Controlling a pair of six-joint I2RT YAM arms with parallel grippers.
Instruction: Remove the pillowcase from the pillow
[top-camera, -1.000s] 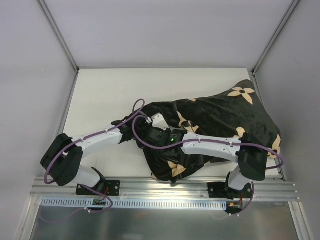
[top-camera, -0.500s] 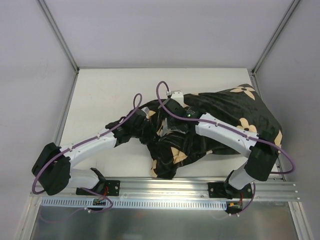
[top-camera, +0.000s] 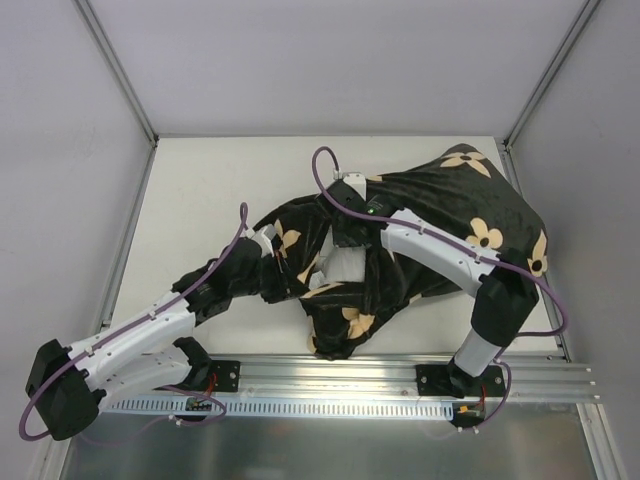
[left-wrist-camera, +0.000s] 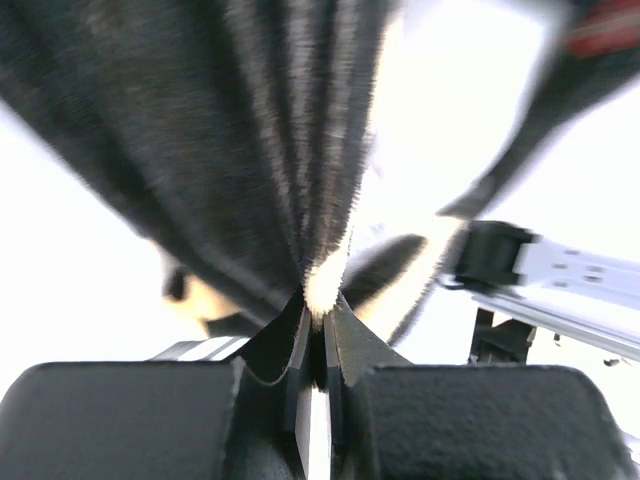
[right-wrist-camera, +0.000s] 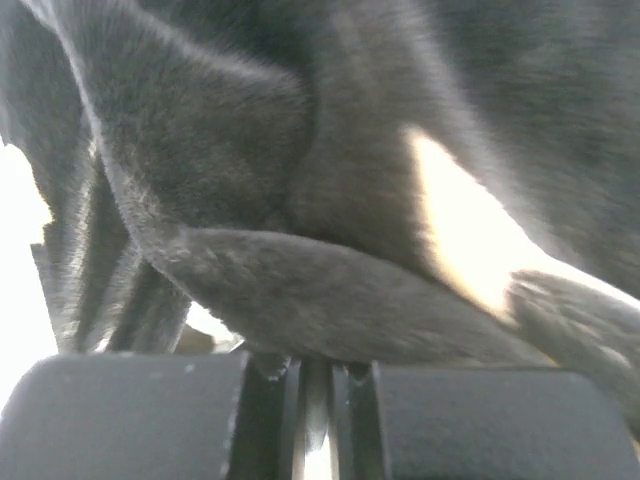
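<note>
The black pillowcase (top-camera: 450, 215) with tan flower motifs lies bunched from the table's middle to its right side. A small patch of the white pillow (top-camera: 345, 265) shows through a gap in the cover; the rest of it is hidden. My left gripper (top-camera: 268, 278) is shut on a fold of the cover at its left edge; the left wrist view shows the pillowcase (left-wrist-camera: 250, 150) pinched at the gripper (left-wrist-camera: 318, 320). My right gripper (top-camera: 345, 235) is at the cover's middle. In the right wrist view the pillowcase (right-wrist-camera: 330, 200) lies bunched over the shut gripper (right-wrist-camera: 315, 365).
The white table (top-camera: 200, 190) has side walls and slanted frame posts at the back corners. A metal rail (top-camera: 330, 375) runs along the near edge beside the arm bases. Purple cables loop above both arms.
My left gripper has moved up with the fabric. My right gripper has moved toward the far side. The cover has stretched between them and a white patch of pillow now shows.
</note>
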